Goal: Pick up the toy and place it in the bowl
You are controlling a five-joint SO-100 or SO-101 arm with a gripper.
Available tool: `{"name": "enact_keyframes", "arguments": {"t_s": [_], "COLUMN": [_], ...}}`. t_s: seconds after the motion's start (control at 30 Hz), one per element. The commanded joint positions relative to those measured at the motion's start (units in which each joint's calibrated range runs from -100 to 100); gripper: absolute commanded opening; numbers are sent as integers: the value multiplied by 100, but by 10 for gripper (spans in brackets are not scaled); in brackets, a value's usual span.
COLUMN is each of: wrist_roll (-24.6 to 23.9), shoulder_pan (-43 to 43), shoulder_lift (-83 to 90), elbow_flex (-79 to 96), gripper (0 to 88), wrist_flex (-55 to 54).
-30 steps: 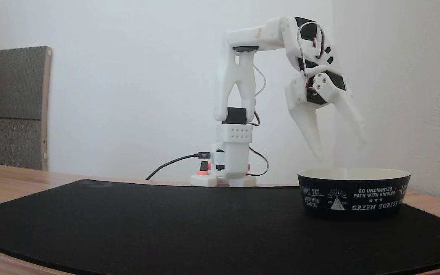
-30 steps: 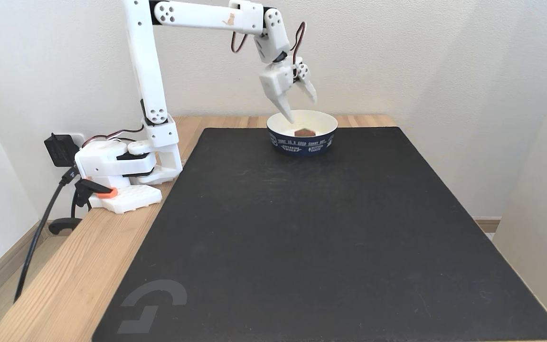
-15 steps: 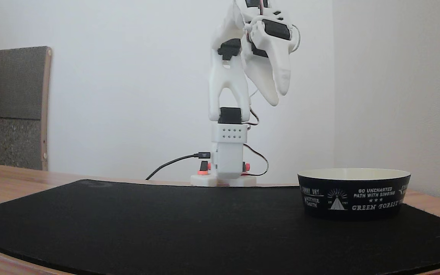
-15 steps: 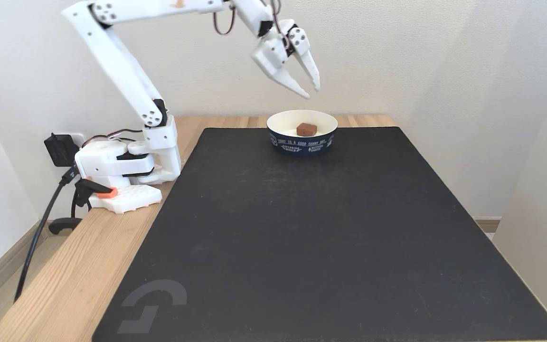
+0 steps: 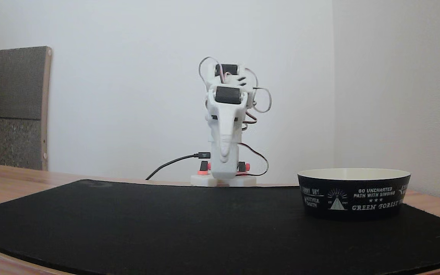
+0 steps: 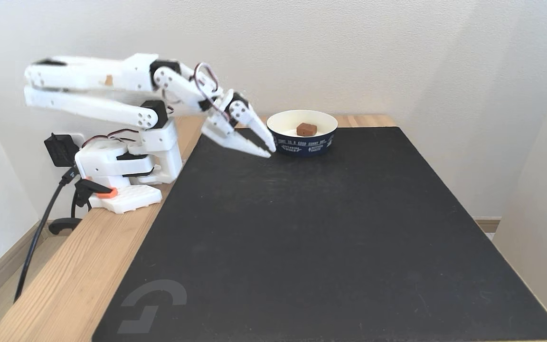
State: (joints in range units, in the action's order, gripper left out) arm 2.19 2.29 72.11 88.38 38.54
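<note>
White plastic arm (image 6: 88, 92), black servos, looped red-and-white wires, orange knobs at base (image 6: 126, 197), black cable.

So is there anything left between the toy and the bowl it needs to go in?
No. The toy already sits inside the bowl, on its cream floor. The pincer is empty, well away from the bowl, above the black mat, nearly closed.
</note>
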Motion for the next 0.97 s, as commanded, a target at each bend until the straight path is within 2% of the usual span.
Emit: {"name": "enact_keyframes", "arguments": {"t_s": [0.0, 0.13, 0.93], "wrist_roll": [-47, -26, -31], "shoulder_pan": [-49, 35, 85], "shoulder_lift": [2106, 2773, 2723], "elbow_flex": [1153, 1108, 1108], "gripper": [41, 41, 37], "wrist_flex": [431, 1447, 1447]}}
